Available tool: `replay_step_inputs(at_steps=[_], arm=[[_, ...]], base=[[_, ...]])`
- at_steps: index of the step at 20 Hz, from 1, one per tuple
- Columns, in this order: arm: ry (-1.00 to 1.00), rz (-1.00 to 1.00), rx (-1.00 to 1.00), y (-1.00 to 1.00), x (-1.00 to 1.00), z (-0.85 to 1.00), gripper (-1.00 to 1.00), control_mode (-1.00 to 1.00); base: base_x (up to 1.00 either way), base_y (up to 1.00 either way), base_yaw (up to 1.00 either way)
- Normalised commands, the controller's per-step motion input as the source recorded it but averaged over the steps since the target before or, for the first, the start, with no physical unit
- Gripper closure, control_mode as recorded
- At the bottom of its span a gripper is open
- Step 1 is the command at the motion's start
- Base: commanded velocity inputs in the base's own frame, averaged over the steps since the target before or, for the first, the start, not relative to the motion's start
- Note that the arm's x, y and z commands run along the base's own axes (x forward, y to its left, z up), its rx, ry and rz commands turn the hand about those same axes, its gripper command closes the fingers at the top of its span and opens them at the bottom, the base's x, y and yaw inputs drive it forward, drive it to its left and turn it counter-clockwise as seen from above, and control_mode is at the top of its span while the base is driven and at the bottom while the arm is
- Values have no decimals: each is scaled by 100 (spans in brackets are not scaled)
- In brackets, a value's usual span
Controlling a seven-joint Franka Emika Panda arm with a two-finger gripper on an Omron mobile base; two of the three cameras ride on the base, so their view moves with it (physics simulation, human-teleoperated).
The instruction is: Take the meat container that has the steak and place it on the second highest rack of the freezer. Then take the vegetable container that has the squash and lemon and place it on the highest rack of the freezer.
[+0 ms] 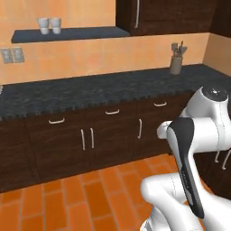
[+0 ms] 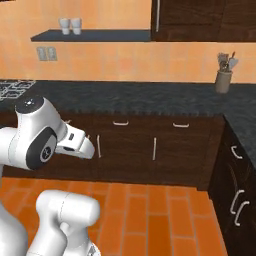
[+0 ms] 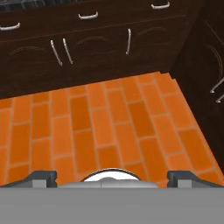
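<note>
Above the orange brick-tiled floor [image 3: 109, 127], before dark wooden cabinets [image 3: 87, 48], the two-finger gripper [image 3: 109, 178] is carried with fingertips set wide and nothing between them; with containers and freezer unsighted, the base is best driven on until they are found

I see a long dark speckled stone counter [image 1: 103, 88] on dark brown wood cupboards [image 1: 94, 135] with little silver handles. The wall [image 1: 103, 54] is orange. The floor [image 3: 113, 127] has orange brick tiles. Two white cups [image 1: 49, 25] sit on a dark wall shelf [image 1: 67, 34].
</note>
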Motion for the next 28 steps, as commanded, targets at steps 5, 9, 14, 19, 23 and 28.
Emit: replay_step_inputs(at_steps=[5, 9, 14, 19, 23, 28], arm=[[0, 0, 0, 0, 0, 0, -100, 100], [0, 0, 0, 0, 0, 0, -100, 100], [0, 0, 0, 0, 0, 0, -100, 100], [0, 0, 0, 0, 0, 0, -100, 100], [0, 0, 0, 0, 0, 0, -100, 100], [0, 0, 0, 0, 0, 0, -100, 100]], base=[[89, 0, -47], [77, 1, -58], [70, 4, -62], [68, 4, -63], [69, 2, -62], [76, 3, -58]])
